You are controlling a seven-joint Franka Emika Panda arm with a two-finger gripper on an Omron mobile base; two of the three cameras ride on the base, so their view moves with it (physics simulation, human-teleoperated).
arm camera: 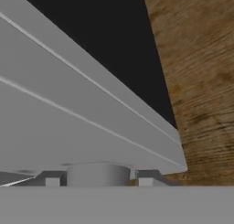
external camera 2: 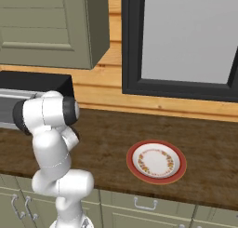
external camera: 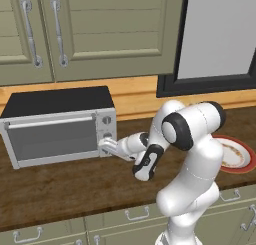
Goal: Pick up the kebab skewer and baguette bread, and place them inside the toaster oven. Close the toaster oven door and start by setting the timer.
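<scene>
Gripper (external camera: 106, 145) pinches a knob (external camera: 106, 137) on the toaster oven (external camera: 60, 124), door (external camera: 52, 136) shut; plate (external camera 2: 156, 161) at three o'clock.

Red-rimmed plate (external camera 2: 156, 161) on wooden counter (external camera 2: 209, 138)

Wooden counter (external camera: 65, 184) with two things on it

The toaster oven (external camera: 60, 126) stands at the left; a red-rimmed plate (external camera 2: 156, 161) lies well apart at the right.
</scene>
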